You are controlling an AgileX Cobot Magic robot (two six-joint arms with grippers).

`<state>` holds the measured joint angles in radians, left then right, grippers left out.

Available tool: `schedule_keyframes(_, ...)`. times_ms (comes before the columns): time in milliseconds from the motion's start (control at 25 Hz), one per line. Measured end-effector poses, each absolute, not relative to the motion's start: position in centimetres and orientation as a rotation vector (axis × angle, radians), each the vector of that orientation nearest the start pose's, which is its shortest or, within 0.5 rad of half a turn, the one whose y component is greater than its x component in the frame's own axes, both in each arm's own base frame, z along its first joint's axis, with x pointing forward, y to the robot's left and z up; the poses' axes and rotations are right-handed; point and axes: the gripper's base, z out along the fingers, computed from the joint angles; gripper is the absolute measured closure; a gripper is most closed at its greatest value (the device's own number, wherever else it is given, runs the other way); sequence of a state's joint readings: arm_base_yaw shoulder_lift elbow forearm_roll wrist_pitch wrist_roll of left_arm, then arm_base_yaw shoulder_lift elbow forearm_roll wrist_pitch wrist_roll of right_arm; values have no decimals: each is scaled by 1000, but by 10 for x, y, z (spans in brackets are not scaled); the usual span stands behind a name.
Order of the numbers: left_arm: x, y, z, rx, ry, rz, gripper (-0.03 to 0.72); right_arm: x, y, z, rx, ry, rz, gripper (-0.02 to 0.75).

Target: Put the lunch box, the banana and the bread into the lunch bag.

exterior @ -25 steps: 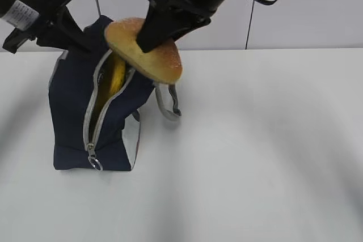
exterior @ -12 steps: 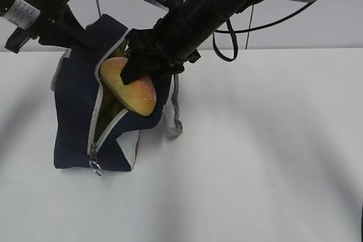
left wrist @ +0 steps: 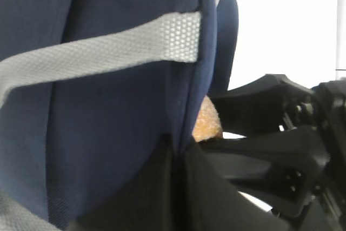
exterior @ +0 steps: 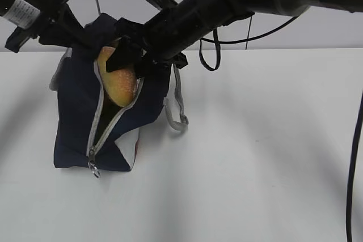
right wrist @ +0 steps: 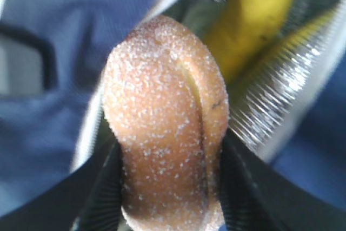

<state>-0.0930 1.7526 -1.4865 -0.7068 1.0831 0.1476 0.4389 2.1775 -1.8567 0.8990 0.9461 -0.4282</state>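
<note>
views differ: exterior view shows the whole lunch bag (exterior: 93, 117) standing on the white table (exterior: 261, 151); the wrist views show only parts of it
right wrist only: banana (right wrist: 254, 20) visible inside the bag past the bread (right wrist: 165, 128), yellow, against silvery lining (right wrist: 286, 98); exterior view does not show the banana clearly
left wrist only: close-up of navy fabric with a grey strap (left wrist: 102, 52) across it, a sliver of the bread (left wrist: 207, 125) showing past the bag edge, right arm's black parts beside it
lunch box: not seen in any view, cannot tell where it is
right gripper (exterior: 129, 60): jaws about half apart, clamped on both sides of the bread; pads press its flanks in the right wrist view
left gripper (exterior: 85, 37): closed tight, pinching the top edge of the bag on its far-left side, holding the mouth up
bread location: in the bag's zipper opening, upper part of the mouth, partly below the rim, split side facing the wrist camera
counts: one bag, one bread, one banana, two grippers, two grey handles seen (one loop (exterior: 178, 106) hanging on the bag's right side)
zipper: grey, unzipped most of its length, ring pull (exterior: 93, 169) at the bottom near the table
edges/room: bread nearly fills the mouth width; the right half of the table bare; a black cable (exterior: 354, 168) hangs at the far right edge
</note>
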Motion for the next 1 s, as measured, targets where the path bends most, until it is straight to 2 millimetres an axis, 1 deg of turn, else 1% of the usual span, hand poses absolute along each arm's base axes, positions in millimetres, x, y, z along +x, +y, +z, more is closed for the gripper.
schedule_keyframes(160,364,-86,303,-2,2681,-926,691,414,267,228,-555,2496,1156,364)
schedule_keyframes(240,364,-86,303,-1,2682,-926,691,414,270,224,-567,2490,1155,310)
schedule_keyframes(400,364,-86,303,1,2684,-928,691,412,273,225,-667,2462,1131,153)
schedule_keyframes(520,363,-87,303,2,2687,-930,691,412,272,232,-749,2452,1105,113)
schedule_keyframes(760,363,-87,303,5,2692,-934,691,413,270,256,-902,2407,1024,115)
schedule_keyframes(880,363,-87,303,5,2693,-935,691,412,264,269,-1000,2415,995,153)
schedule_keyframes(1000,363,-87,303,6,2694,-935,691,414,257,284,-1033,2408,927,209)
